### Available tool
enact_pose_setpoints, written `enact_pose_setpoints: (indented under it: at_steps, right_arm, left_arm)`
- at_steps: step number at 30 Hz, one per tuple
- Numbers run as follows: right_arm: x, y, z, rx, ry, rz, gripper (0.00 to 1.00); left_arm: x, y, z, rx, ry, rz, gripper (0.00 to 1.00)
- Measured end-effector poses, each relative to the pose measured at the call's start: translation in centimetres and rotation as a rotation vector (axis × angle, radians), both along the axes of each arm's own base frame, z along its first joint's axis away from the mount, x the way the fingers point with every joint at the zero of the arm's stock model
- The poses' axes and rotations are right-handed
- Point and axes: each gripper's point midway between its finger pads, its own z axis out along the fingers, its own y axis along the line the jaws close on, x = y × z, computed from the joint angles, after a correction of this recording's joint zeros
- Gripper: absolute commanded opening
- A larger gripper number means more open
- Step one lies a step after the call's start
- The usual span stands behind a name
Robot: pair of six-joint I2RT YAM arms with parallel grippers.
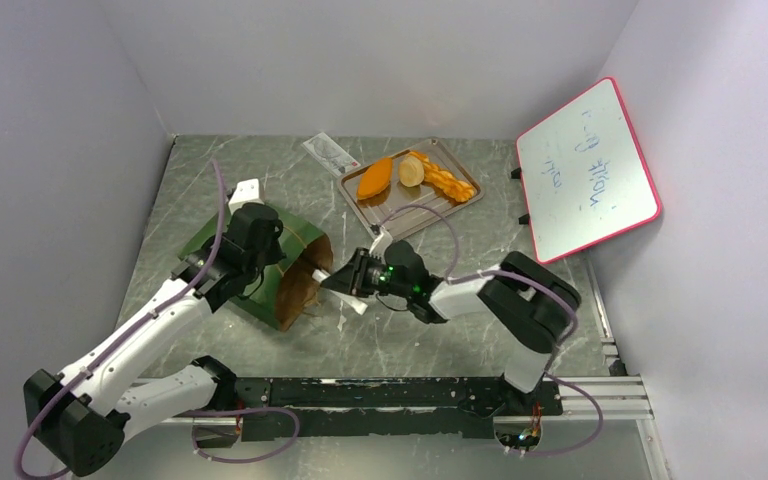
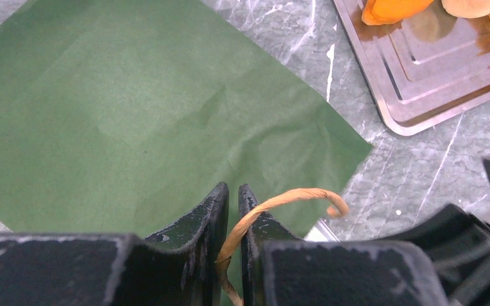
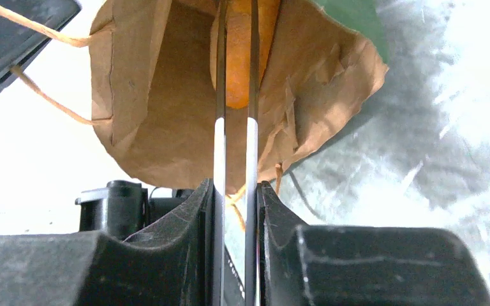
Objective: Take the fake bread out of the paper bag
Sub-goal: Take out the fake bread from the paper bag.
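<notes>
Paper bag (image 1: 298, 288), right fingers (image 3: 219, 146) level inside mouth

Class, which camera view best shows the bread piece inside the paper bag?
Right wrist: it looks straight into the paper bag, where the orange bread piece sits at the tips of the tongs. Top external shows only the bag's mouth; left wrist only its green outside and handle.

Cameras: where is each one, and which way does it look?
Top external: high behind the robot, looking down at the table, paper bag, tray; left arm, right arm show.
Left wrist: on the left arm, facing the bag's green side; left gripper pinches a handle.
Right wrist: on the right arm, peering into the bag at fake bread; right gripper shows.
Shared: both wrists see the bag.
</notes>
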Motion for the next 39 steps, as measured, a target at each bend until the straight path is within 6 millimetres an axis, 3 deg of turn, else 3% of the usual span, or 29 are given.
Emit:
enact_pose_setpoints:
  at_steps: [7, 16, 22, 24, 29, 39]
  right_arm:
    - [-3.5, -4.1, 0.1, -0.078, 0.012, -0.021, 0.0]
    - [-8.0, -5.6, 0.9, -0.141, -0.001, 0.007, 0.0]
    - [-8.5, -6.7, 2.2, -0.162, -0.025, -0.035, 0.0]
    - [-8.5, -7.2, 2.3, -0.177, -0.027, -0.049, 0.05]
    - [-8.5, -8.4, 0.6, -0.261, -0.006, -0.079, 0.19]
    - [-8.6, -8.1, -1.4, -0.309, 0.019, -0.074, 0.27]
  left_arm:
    - [1.3, -0.4, -0.5, 0.002, -0.009, 0.03, 0.07]
    - [3.5, -1.6, -0.1, -0.015, -0.041, 0.042, 0.07]
    - [3.9, -1.7, -0.2, -0.017, -0.048, 0.049, 0.07]
    - [4.0, -1.7, -0.2, -0.017, -0.05, 0.052, 0.07]
    - [4.1, -1.5, -0.1, -0.02, -0.055, 0.059, 0.07]
    - [3.9, -1.3, 1.0, -0.04, -0.084, 0.061, 0.07]
